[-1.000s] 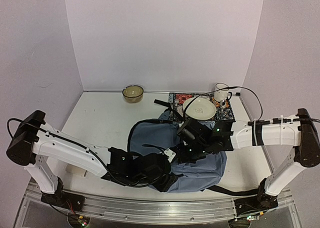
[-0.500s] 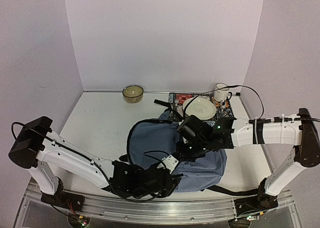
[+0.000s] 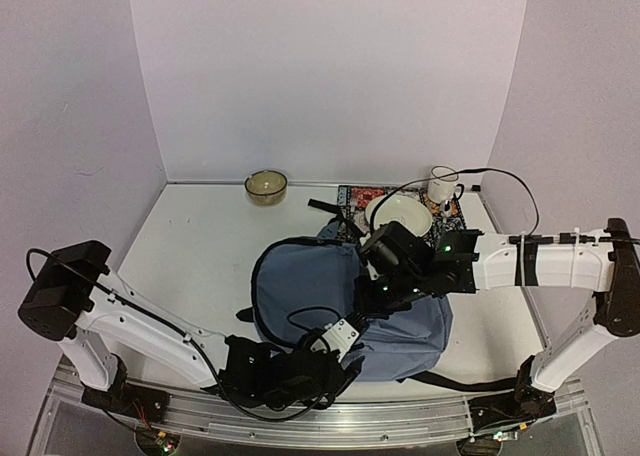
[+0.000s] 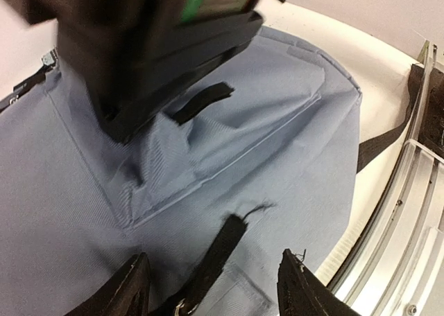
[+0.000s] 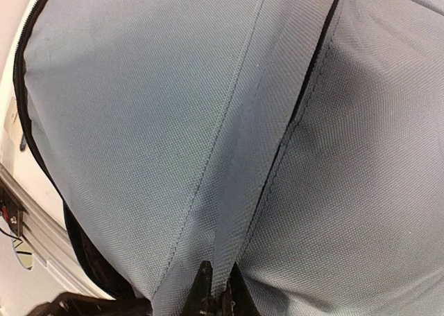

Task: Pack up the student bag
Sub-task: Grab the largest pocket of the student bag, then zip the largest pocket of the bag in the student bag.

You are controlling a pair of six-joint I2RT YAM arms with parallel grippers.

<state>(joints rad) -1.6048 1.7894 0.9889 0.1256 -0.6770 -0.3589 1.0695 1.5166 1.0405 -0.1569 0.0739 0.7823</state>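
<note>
Gripping student bag (image 5: 139,122), right end effector (image 5: 218,285), left end effector (image 4: 214,257) straddling strap (image 4: 232,233)

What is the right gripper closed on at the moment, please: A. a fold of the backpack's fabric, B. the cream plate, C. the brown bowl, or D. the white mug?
A: the right gripper pinches a raised fold of the blue-grey backpack, as its wrist view shows.
</note>
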